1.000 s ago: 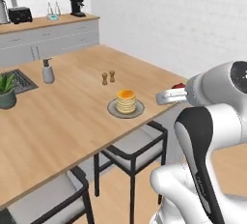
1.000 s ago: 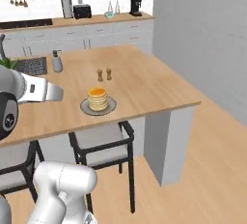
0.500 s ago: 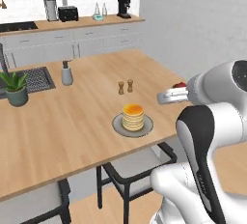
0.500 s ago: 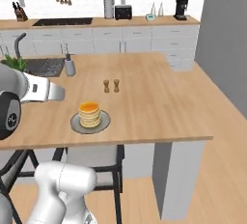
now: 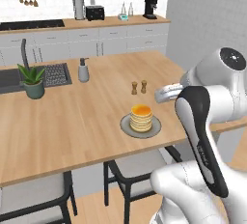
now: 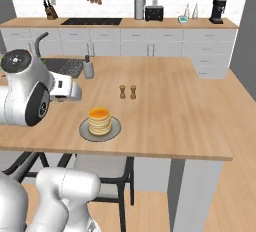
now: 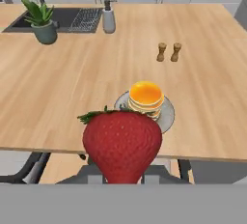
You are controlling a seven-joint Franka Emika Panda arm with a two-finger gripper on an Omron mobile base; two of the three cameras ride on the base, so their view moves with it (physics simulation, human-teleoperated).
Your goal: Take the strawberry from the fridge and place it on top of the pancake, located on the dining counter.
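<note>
The strawberry [image 7: 122,143] hides the near rim of the plate [image 7: 167,114] and the fingertips.

Red strawberry [image 7: 122,143] with green leaves, golden-tan pancake [image 7: 146,98] on grey plate [image 7: 167,115], light-brown dining counter [image 7: 72,97].

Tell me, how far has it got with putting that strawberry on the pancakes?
The fetching looks done: the strawberry is clamped in the gripper, held short of the dining counter. In hand is the carry toward the pancake on its plate. Left: reach over the stack, set the berry on top, let go.
</note>
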